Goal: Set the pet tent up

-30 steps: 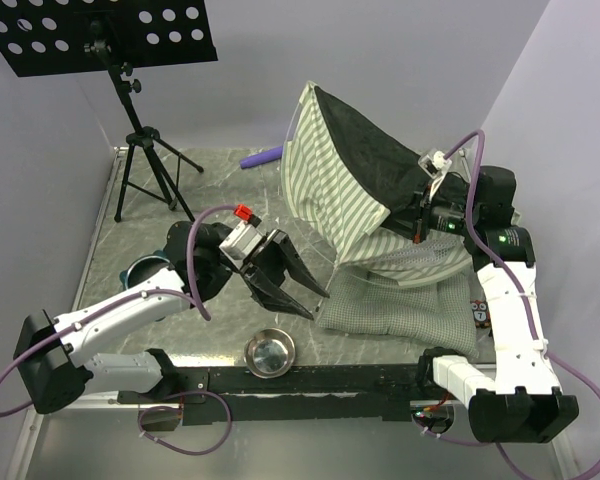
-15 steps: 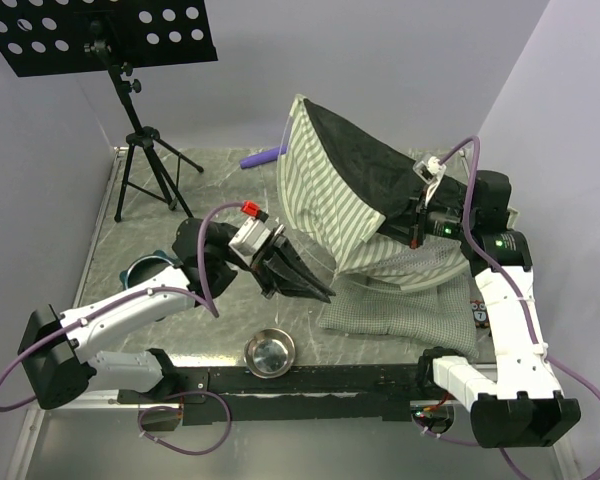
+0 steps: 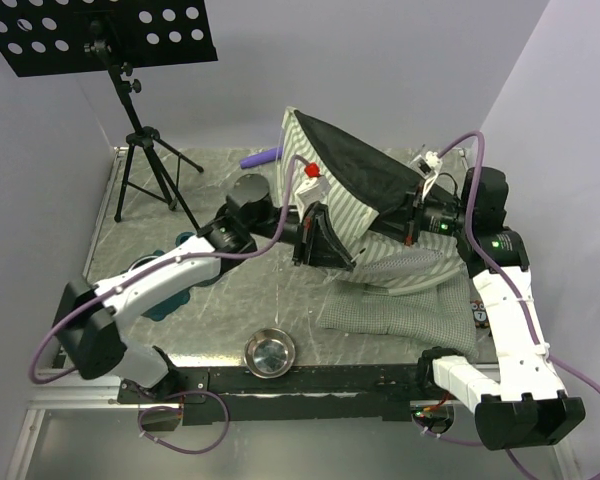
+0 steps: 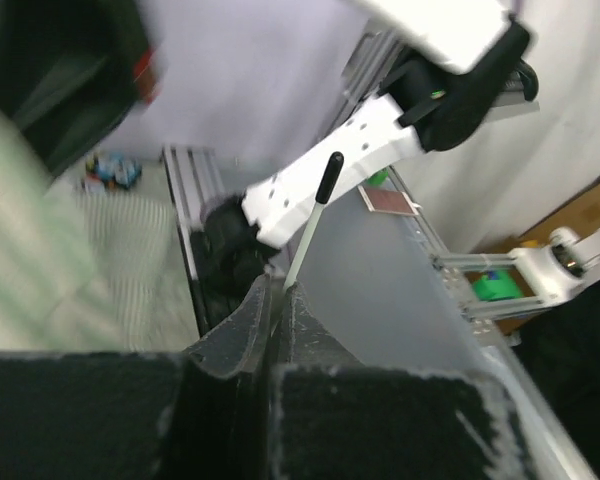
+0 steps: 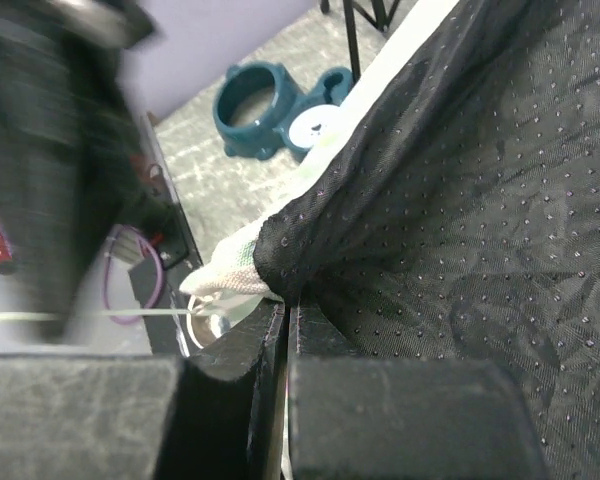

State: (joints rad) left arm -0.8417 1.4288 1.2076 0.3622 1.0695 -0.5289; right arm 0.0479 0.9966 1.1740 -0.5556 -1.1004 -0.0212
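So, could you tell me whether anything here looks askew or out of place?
Yes: the pet tent is not standing; it leans lopsided over its checked mat, dark lining exposed, one corner pinched by the right gripper.

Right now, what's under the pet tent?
The checked cushion mat lies under the pet tent, and its near part shows in front. Its far part is covered by the striped fabric and mesh, so anything else beneath there cannot be seen.
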